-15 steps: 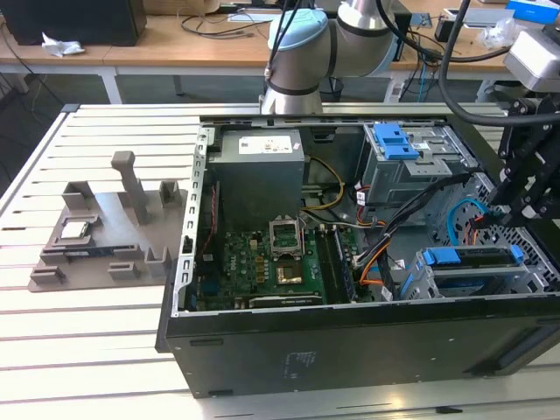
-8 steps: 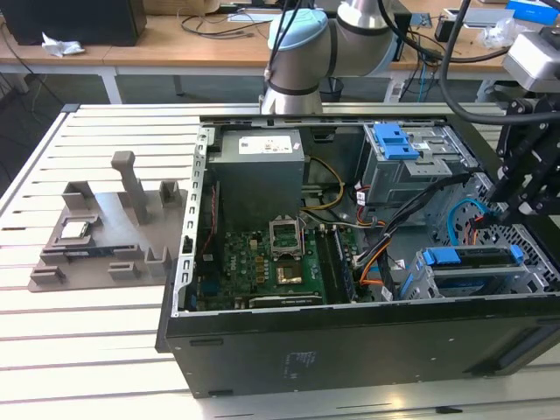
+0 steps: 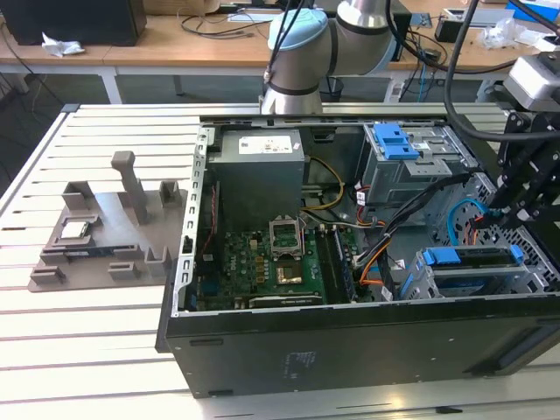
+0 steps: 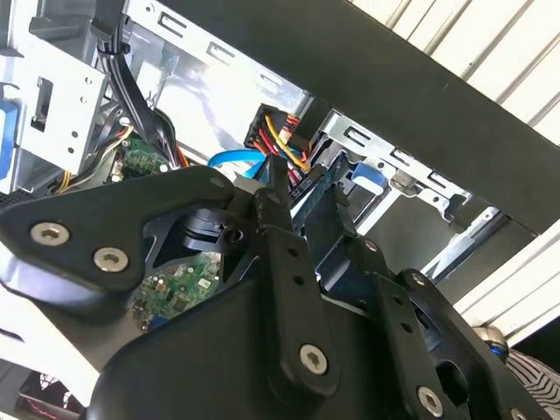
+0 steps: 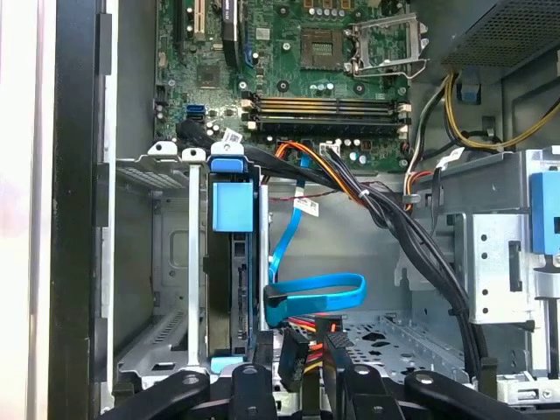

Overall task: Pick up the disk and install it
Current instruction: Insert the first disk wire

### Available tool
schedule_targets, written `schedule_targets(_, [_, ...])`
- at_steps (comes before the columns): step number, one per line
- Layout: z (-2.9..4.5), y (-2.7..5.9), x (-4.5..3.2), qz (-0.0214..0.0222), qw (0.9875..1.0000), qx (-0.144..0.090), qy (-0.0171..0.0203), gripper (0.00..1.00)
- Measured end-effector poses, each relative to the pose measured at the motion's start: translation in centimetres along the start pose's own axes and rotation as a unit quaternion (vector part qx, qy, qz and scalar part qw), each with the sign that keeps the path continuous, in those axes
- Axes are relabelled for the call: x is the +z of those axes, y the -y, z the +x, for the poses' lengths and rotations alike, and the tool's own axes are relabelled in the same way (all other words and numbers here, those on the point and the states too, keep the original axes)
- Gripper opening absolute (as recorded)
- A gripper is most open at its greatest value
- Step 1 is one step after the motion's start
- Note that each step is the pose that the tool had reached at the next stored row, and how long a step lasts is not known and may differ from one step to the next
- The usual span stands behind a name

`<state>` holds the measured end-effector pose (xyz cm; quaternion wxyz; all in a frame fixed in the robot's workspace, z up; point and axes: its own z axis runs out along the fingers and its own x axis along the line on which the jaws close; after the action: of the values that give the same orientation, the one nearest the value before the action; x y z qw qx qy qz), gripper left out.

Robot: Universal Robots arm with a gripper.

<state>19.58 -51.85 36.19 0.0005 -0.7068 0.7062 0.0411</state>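
The disk (image 3: 472,261), framed by its blue bracket, sits in the drive cage (image 3: 420,280) at the case's front corner, on the exterior view's right. In the first wrist view the disk (image 5: 234,289) stands edge-on in the cage slot, its blue tab toward the motherboard. My gripper (image 3: 512,210) hangs beside the disk's cage by the case wall. Its black fingers (image 5: 258,354) stand a little apart beside the red-and-yellow cable plugs (image 5: 297,346). In the second wrist view the gripper (image 4: 302,188) has a narrow gap and grips nothing.
The open computer case (image 3: 350,350) lies on a slatted white table (image 3: 87,350). Inside are the motherboard (image 3: 271,262), a grey power-supply box (image 3: 262,171), an upper cage with a blue bracket (image 3: 395,142) and a looped blue cable (image 5: 315,293). A grey fixture (image 3: 105,236) with a chip lies left of the case.
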Motion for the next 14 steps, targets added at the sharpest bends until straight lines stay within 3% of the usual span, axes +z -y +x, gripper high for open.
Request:
schedule_targets(4, [0.0,0.04,-0.01,0.0,1.0,0.0,0.0,0.35])
schedule_targets(7, [0.0,0.06,-0.01,0.0,1.0,0.0,0.0,0.17])
schedule_targets(11, [0.05,0.1,-0.01,0.0,1.0,0.0,0.0,0.17])
schedule_targets(12, [0.19,0.1,-0.02,0.0,1.0,0.0,0.0,0.17])
schedule_targets(14, [1.15,-0.04,-0.06,0.0,1.0,0.0,0.0,0.17])
